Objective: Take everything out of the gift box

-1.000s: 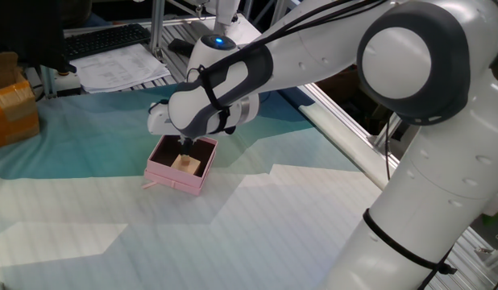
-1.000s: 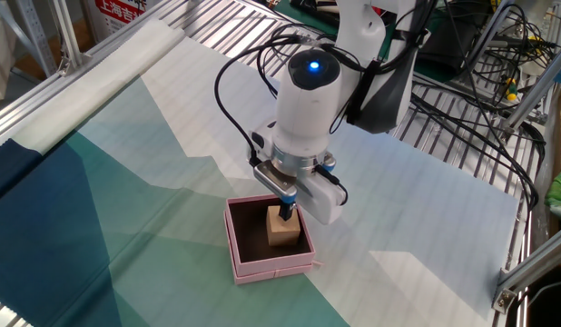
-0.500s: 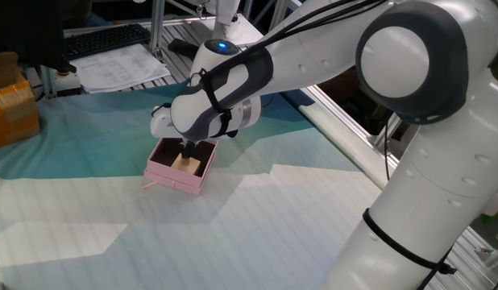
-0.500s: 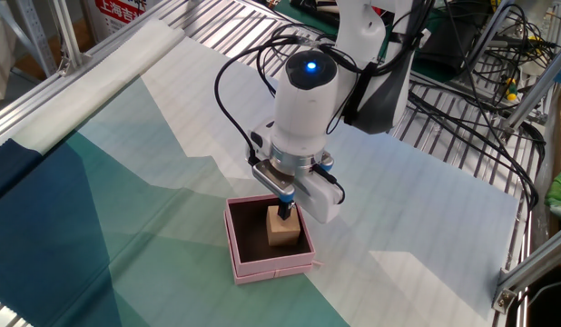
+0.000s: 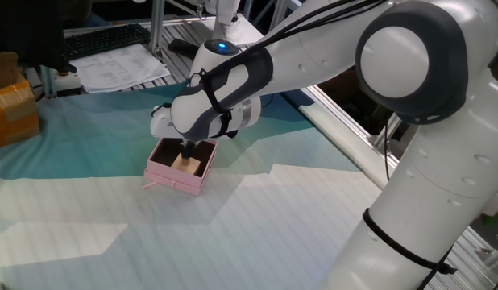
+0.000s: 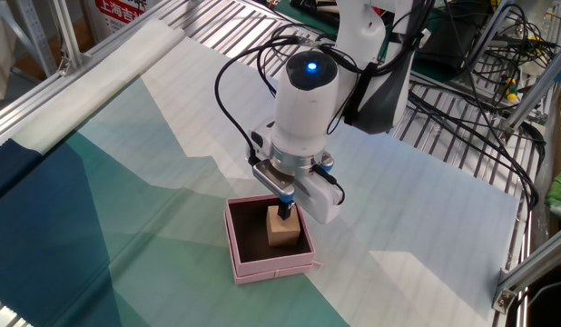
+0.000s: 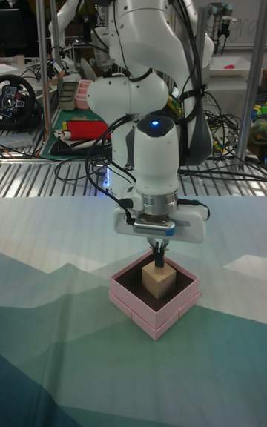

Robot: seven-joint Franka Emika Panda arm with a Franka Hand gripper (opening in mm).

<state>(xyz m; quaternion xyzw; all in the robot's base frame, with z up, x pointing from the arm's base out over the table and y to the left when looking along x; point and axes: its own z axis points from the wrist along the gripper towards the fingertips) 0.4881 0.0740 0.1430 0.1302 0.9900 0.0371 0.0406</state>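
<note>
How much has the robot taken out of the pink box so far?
Nothing looks taken out yet. The tan cube sits inside the gift box, and no item lies on the cloth beside it. The gripper is down at the cube's top, fingers close together; whether it grips the cube I cannot tell. Left: lift the cube out, plus anything hidden inside.

The table is spread with a cloth printed in pale white, teal and dark blue angular bands, edged by aluminium rails and ribbed metal decking. In one fixed view a keyboard and a stack of papers lie at the far side, with an orange-brown taped carton at far left. Black cables tangle at the far right. The tall fixed view shows a cluttered lab bench with a steering wheel controller at left and a red object beside it.
</note>
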